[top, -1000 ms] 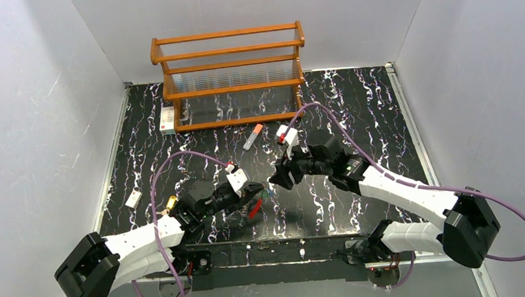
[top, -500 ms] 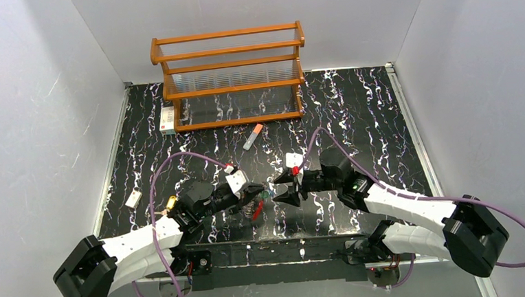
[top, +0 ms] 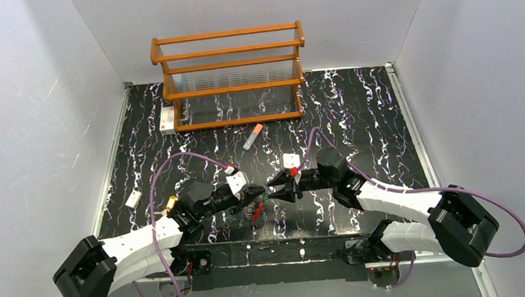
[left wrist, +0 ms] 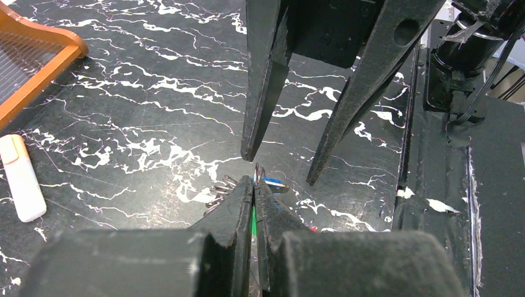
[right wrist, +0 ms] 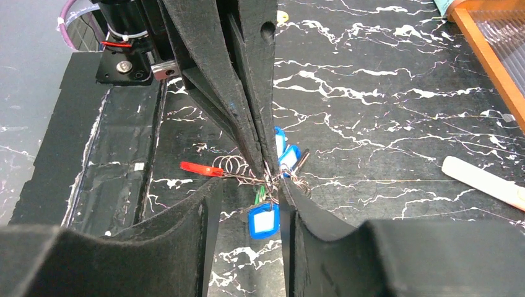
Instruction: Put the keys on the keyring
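Note:
My left gripper (top: 254, 192) is shut on the keyring's thin wire and holds it well above the table. The ring's red section (top: 255, 211) hangs below it and also shows in the right wrist view (right wrist: 201, 167). Several keys hang on the wire in a bunch, among them a blue-headed key (right wrist: 263, 221) and two more blue ones (right wrist: 288, 157); a green one shows between the left fingers (left wrist: 253, 218). My right gripper (top: 276, 190) is open, tip to tip with the left, one finger on each side of the bunch (right wrist: 250, 185).
A wooden rack (top: 229, 75) stands at the back. A grey stick with an orange cap (top: 252, 137) lies in front of it. A small white tag (top: 133, 199) lies at the left, and a white box (top: 167, 118) sits beside the rack.
My right gripper has moved down and to the left, from the table's middle to the left gripper's tip, and now straddles the keys. The left gripper has hardly moved.

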